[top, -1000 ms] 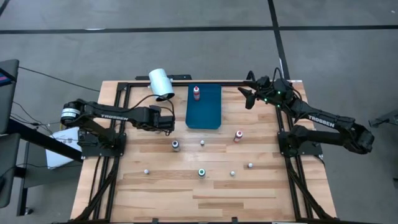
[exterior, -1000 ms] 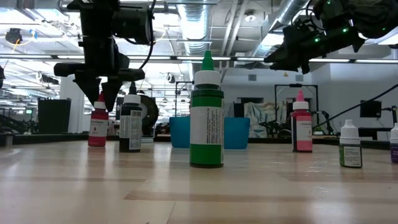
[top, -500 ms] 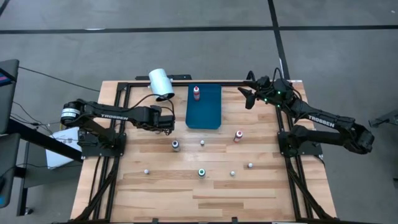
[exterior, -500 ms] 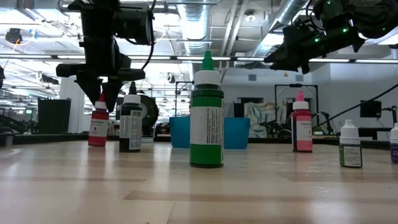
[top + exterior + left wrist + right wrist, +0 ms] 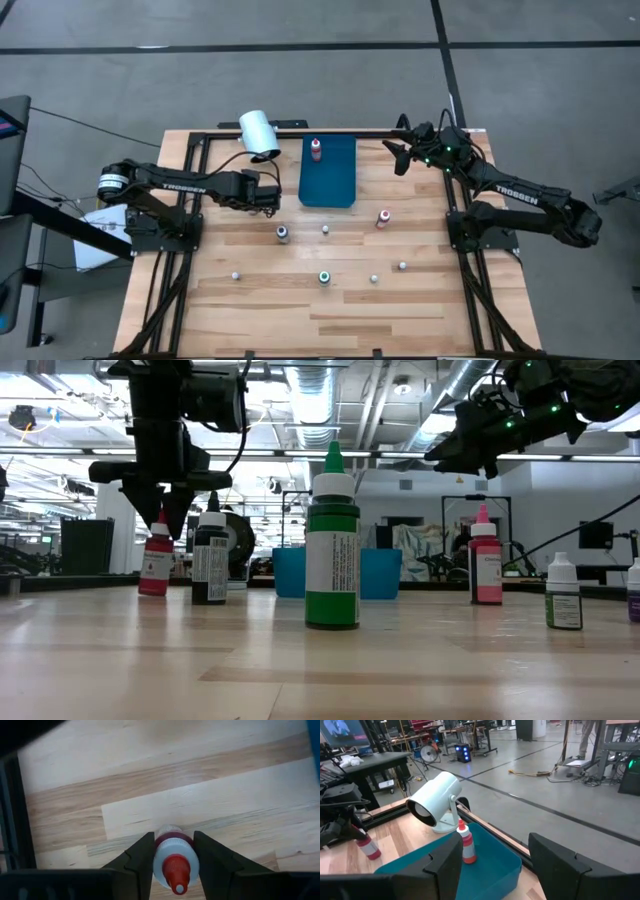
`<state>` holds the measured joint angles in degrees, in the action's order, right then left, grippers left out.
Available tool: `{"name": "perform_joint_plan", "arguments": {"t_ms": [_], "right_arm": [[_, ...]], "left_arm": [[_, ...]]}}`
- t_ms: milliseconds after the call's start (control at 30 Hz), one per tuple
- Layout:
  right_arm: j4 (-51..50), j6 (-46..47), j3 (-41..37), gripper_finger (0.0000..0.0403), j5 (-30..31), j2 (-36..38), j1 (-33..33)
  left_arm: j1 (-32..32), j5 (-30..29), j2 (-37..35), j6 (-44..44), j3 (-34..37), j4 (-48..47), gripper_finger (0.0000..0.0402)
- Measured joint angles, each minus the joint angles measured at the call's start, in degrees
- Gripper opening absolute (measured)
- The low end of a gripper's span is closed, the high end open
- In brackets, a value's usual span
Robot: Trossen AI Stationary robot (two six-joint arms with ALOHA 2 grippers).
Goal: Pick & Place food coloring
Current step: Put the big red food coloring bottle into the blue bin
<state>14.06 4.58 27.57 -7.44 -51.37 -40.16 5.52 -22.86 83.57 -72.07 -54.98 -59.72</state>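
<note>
- High view: one red bottle (image 5: 316, 150) stands in the blue tray (image 5: 330, 185) at upper centre, so at least one placement looks done.
- Seven bottles are left loose on the surface (image 5: 260, 310) below the tray: a dark bottle (image 5: 282, 233), a small whitish one (image 5: 325, 230), a pink bottle (image 5: 383, 218), a green bottle (image 5: 324, 277), and small ones at lower left (image 5: 236, 273) and lower right (image 5: 402, 266), with another (image 5: 374, 279) between the green one and the lower-right one.
- A further red-capped bottle (image 5: 172, 865) stands upright between the left gripper (image 5: 172, 852) fingers, left of the tray; the left gripper (image 5: 268, 193) hides it from above. The fingers flank its shoulders closely, but I cannot tell whether they clamp it yet.
- In the low view this bottle (image 5: 155, 565) is at left, its base seemingly on the surface, tipped slightly, with the left gripper (image 5: 160, 500) down over its cap.
- I judge the step to be the grasp of this second red bottle; lifting it and carrying it to the tray remain, then the others.
- The right gripper (image 5: 400, 158) waits at the upper right, beside the tray's far corner, fingers apart and empty; its wrist view shows the tray (image 5: 490, 865), the placed bottle (image 5: 465, 842) and a white cylinder (image 5: 435, 800).
- Against the earlier frames, the arms sit in the same places; the left fingers have drawn in slightly, and the red bottle at left leans a touch more. Nothing else has shifted.
</note>
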Motion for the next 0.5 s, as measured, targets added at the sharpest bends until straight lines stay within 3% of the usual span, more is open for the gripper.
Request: {"name": "perform_joint_plan", "arguments": {"t_ms": [500], "right_arm": [[-0.3,-1.0,0.0,0.0214,0.1,1.7,-3.5]], "left_arm": [[1.9,-6.3,-0.4,5.9,-7.4,0.2,0.0108]]}}
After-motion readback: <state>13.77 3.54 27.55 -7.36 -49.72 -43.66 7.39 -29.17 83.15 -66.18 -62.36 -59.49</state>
